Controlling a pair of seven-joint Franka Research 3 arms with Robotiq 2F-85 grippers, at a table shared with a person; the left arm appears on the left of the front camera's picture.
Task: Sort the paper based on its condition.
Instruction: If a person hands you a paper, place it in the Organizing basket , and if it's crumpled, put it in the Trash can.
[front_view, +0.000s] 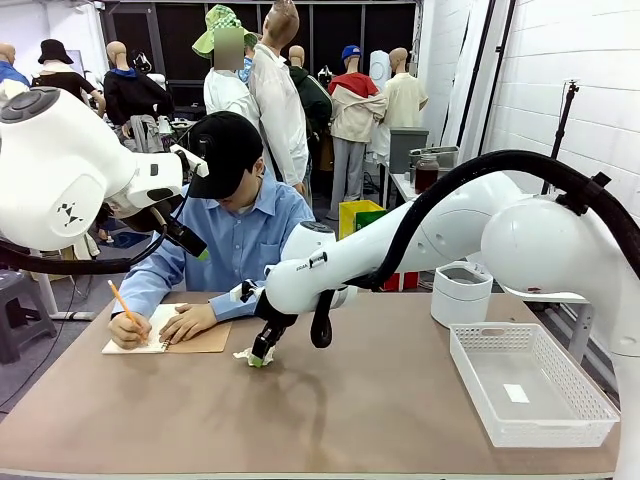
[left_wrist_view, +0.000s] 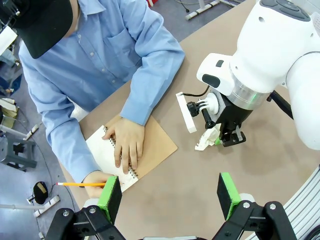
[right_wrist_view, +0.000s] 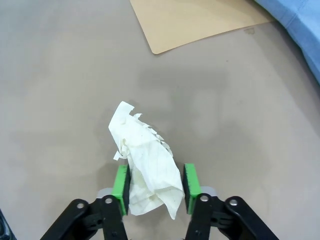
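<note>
Right pincer (right_wrist_view: 155, 172) clamps narrow around the crumpled paper (right_wrist_view: 145, 150) on the tabletop (front_view: 350, 430), at 3 o'clock of the notebook (front_view: 205, 340), probably for lifting toward the basket (front_view: 470, 386); left pincer (left_wrist_view: 169, 194) hovers wide, clear of the work.

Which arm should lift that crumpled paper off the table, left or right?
Right. The right gripper has its green pads against both sides of the crumpled paper lying on the table, so it probably only needs to finish closing and lift. The left gripper hangs open, high over the table, holding nothing.
</note>
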